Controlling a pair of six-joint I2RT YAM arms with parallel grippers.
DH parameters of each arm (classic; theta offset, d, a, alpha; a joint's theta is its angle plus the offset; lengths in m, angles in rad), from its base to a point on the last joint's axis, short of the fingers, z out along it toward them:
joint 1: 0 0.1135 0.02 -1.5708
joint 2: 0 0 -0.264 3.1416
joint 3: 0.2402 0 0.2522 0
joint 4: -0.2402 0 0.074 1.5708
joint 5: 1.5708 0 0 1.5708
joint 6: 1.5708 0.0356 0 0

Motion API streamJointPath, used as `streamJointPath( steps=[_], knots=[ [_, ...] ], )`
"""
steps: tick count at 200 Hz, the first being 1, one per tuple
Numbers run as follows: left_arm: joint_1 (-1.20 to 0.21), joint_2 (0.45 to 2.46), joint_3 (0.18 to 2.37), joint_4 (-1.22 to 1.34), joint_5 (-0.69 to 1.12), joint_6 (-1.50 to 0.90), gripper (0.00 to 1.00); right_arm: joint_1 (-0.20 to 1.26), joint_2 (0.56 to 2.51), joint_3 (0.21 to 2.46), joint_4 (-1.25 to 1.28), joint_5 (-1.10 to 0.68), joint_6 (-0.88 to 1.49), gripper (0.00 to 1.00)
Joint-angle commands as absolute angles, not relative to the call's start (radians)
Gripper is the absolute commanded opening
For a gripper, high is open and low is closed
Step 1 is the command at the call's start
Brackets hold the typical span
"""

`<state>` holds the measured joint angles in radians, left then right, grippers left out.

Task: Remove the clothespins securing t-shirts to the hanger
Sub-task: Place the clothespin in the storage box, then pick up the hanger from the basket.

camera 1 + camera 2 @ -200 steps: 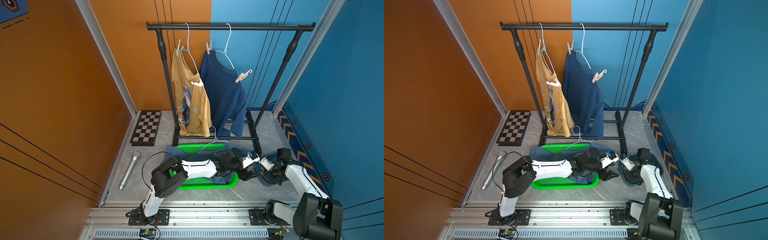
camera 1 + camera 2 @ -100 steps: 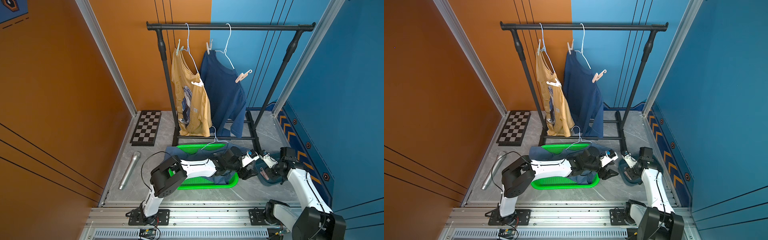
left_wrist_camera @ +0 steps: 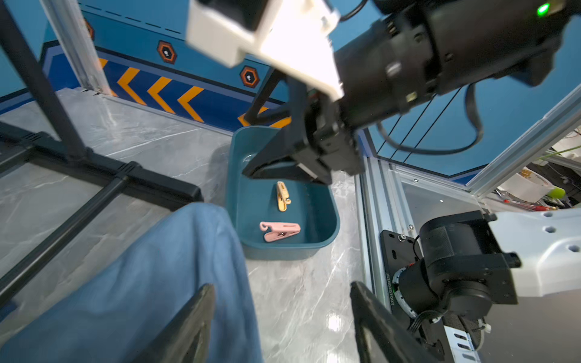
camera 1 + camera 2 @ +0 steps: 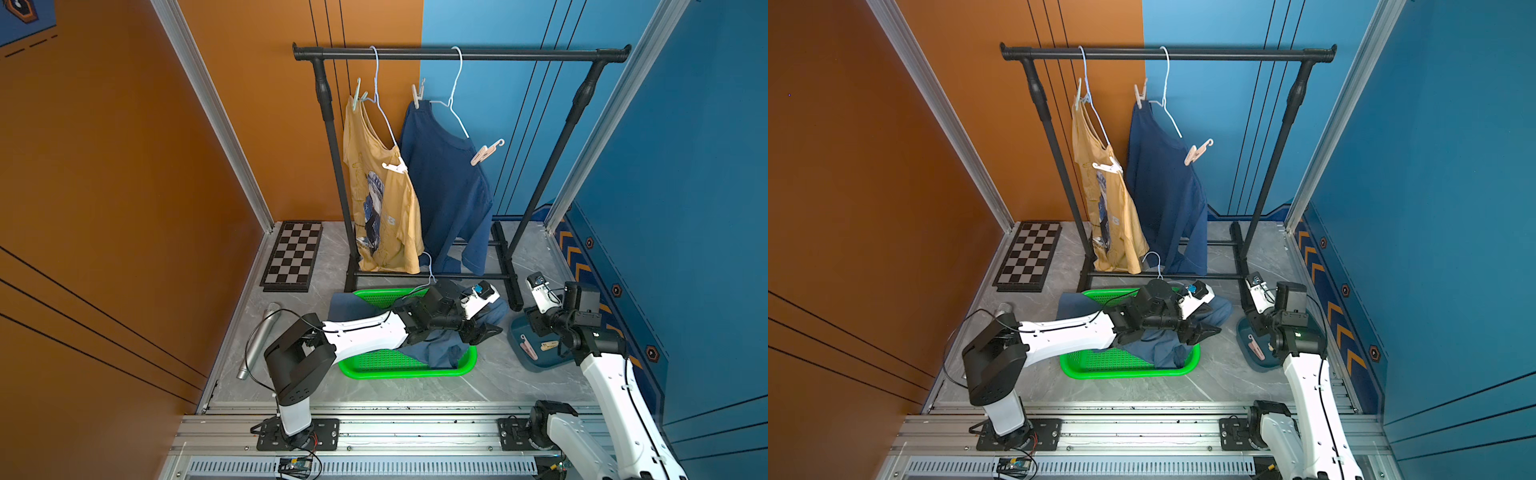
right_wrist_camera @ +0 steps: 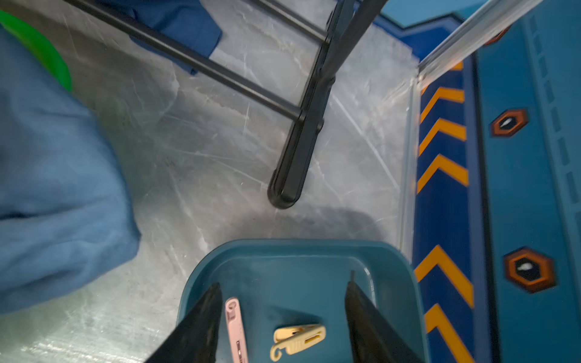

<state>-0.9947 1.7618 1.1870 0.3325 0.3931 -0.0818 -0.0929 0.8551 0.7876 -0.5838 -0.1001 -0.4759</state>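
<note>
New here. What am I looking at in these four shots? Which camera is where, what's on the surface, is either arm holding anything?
It's a robot with a left arm and a right arm, each ending in a two-finger gripper. The two wide pictures come from one stereo camera overhead; the two close ones from cameras on the wrists. A black rack carries a yellow shirt and a navy shirt, with clothespins clipped on. On the grey surface: a green basket with a slate-blue shirt draped over it, a chessboard, and a teal tray holding a pink clothespin and a cream clothespin. The left gripper is open by the slate-blue shirt; the right gripper is open above the tray. Neither holds anything.
</note>
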Motion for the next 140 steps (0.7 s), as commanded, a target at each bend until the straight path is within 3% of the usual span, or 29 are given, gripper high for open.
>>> streamJointPath(
  steps=[1, 44, 84, 140],
  knots=[
    [-0.948, 1.688, 1.121, 0.335, 0.386, -0.106, 0.70, -0.060, 0.839, 0.876, -0.625, -0.061, -0.378, 0.65],
    [-0.860, 1.557, 0.995, 0.306, 0.372, -0.116, 0.70, 0.052, 0.762, 0.903, -0.693, -0.187, -0.406, 0.65],
    [-0.802, 1.450, 0.939, 0.193, 0.340, -0.072, 0.70, 0.252, 0.747, 0.897, -0.685, -0.222, -0.436, 0.64],
    [-0.767, 1.340, 0.892, 0.045, 0.257, -0.013, 0.71, 0.464, 0.920, 0.941, -0.597, -0.314, -0.451, 0.66]
  ],
)
